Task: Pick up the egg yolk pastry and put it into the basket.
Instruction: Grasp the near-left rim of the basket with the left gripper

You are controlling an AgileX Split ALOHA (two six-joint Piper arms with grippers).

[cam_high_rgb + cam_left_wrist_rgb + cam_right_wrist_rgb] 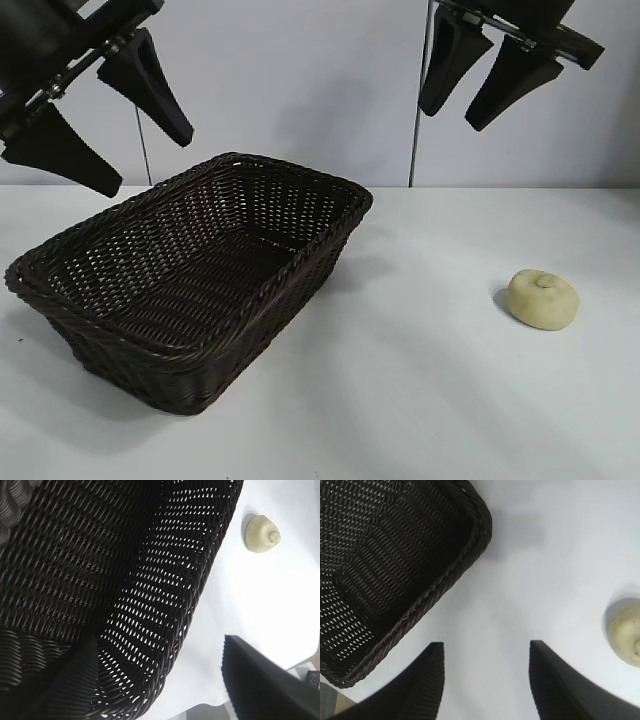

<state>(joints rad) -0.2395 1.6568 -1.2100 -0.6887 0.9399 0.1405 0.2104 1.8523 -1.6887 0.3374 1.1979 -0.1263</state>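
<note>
The egg yolk pastry (543, 298), a small pale yellow bun with a nub on top, lies on the white table at the right. It also shows in the left wrist view (261, 532) and at the edge of the right wrist view (626, 635). The dark brown wicker basket (150, 340) stands at the left and is empty; it shows in the left wrist view (150, 610) and the right wrist view (445, 580). My right gripper (453, 118) hangs open and empty high above the table, up and left of the pastry. My left gripper (150, 165) hangs open and empty high over the basket's left end.
The white table (420, 380) stretches between the basket and the pastry and in front of both. A pale wall stands behind the table. A table edge and a small dark object (314, 679) show in the left wrist view.
</note>
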